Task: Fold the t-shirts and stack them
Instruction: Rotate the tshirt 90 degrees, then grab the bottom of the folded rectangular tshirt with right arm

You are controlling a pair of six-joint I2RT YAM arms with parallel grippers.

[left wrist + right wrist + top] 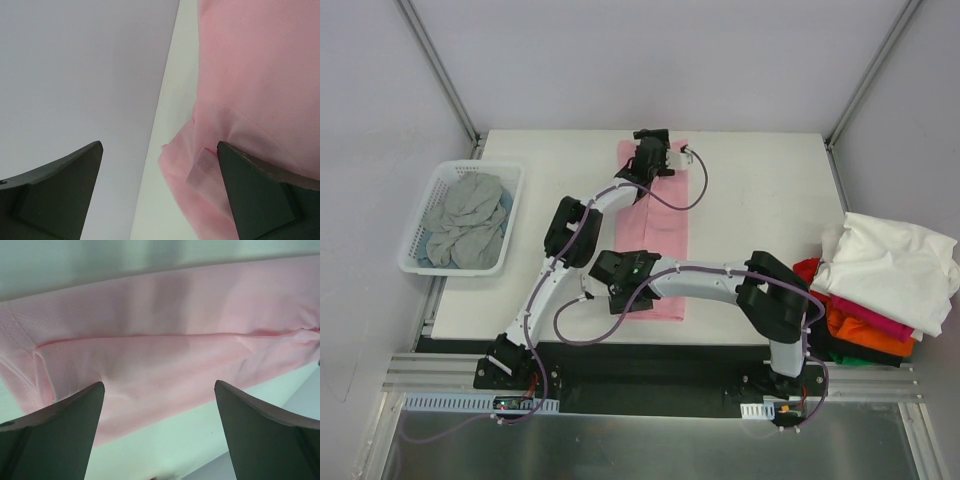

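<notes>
A light pink t-shirt (665, 225) lies folded into a long narrow strip down the middle of the table (760, 200). My left gripper (655, 150) hovers open over its far end; in the left wrist view a corner of the pink t-shirt (250, 75) with a small tag sits beside the right finger, and the left gripper (160, 147) holds nothing. My right gripper (620, 280) stands open over the near end; the right wrist view has the pink t-shirt's (175, 355) folded edge just beyond the right gripper (159, 385).
A white lattice basket (415, 255) at the left holds a crumpled grey t-shirt (470, 220). At the right edge sits a pile: a white t-shirt (885, 265) on top, then red (807, 268), magenta (865, 318), orange (860, 335) and black (840, 352) ones.
</notes>
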